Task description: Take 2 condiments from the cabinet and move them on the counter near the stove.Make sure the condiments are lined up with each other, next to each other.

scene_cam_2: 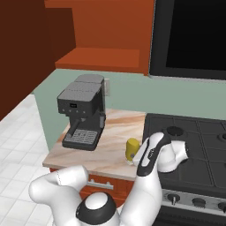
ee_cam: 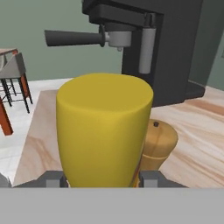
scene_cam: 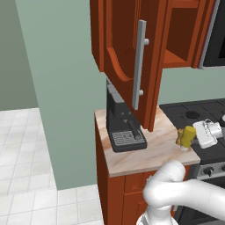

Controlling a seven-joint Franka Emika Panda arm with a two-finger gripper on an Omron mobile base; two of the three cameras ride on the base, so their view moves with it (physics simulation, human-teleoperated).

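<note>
Bottle (ee_cam: 105,131) pinched between gripper (ee_cam: 101,178) fingers, low over counter (scene_cam: 145,154) edge by stove (scene_cam: 193,112); brought just beside shaker (ee_cam: 158,142), already standing there, likely so both line up; coffee machine (scene_cam_2: 81,110) stands behind, apart; release probably next.

bottle (ee_cam: 104,135): yellow, upright on the table, between the end effector's fingers
shaker (ee_cam: 158,144): tan wood, upright, just beyond, touching the bottle
</note>
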